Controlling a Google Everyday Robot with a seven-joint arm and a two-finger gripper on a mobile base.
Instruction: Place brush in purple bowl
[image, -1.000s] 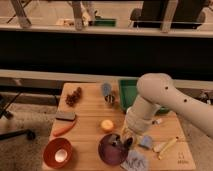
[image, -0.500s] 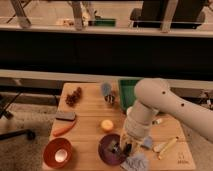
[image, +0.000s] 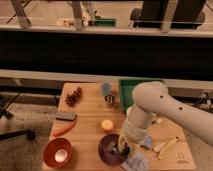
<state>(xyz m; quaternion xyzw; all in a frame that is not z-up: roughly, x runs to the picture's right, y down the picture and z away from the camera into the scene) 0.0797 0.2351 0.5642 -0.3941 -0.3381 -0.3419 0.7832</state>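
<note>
Camera view: the purple bowl (image: 103, 145) stands on the wooden worktop (image: 90, 107), and the tool (image: 123, 145) hangs over the bowl's right half, pinched narrow, with the white arm (image: 150, 107) rising behind and to the right of the bowl. A small dark shape at the tool's tips, inside the bowl's rim, is most likely the brush (image: 117, 149). I cannot tell whether it is gripped or already lying in the bowl, nor which way its long axis runs. The tool is above the bowl's inside, right of centre, so the release probably calls for a short drop, perhaps nudged left. The orange bowl (image: 57, 152) stands well apart to the left of the purple bowl, and a crumpled grey thing (image: 135, 162) lies just beside its front right
</note>
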